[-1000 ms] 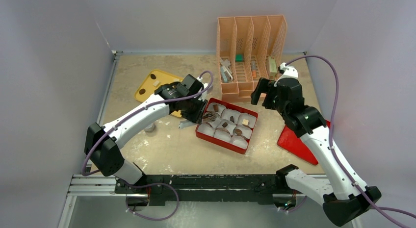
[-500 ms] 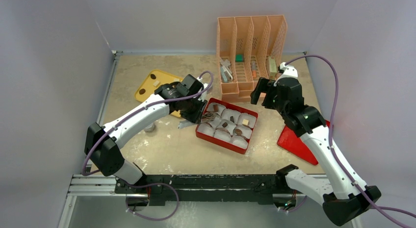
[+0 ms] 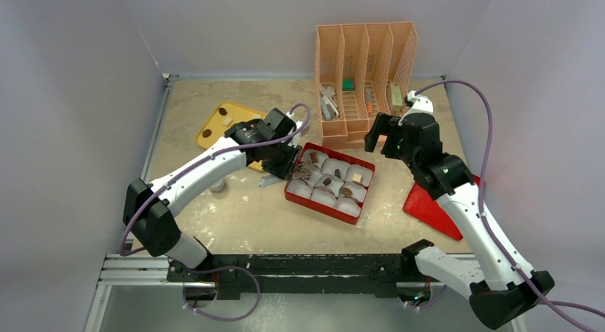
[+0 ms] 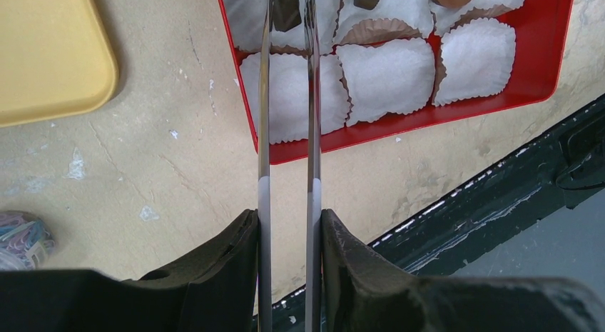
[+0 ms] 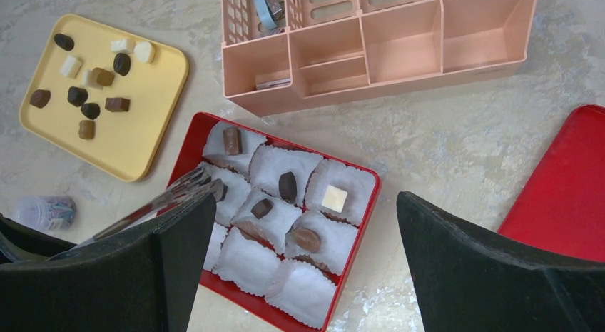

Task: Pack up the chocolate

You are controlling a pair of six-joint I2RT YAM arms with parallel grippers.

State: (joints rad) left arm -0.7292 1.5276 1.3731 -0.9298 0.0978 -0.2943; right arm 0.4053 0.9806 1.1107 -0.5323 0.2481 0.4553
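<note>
Two thin tongs (image 4: 264, 132) blades, clamped in the left gripper (image 4: 288, 221), are standing slightly apart around a dark chocolate piece (image 4: 287, 11) in a paper cup (image 4: 246, 18) at the red box's (image 4: 542, 53) left edge; whether they are touching it, I cannot tell. More chocolate (image 5: 77, 96) is lying on the yellow tray (image 5: 135, 139) left of the box. The right gripper (image 5: 305, 203) is hovering to the right of the box, jaws spread wide.

The chocolate (image 4: 287, 11) between the tongs (image 4: 263, 96) is cropped at the top edge.
</note>
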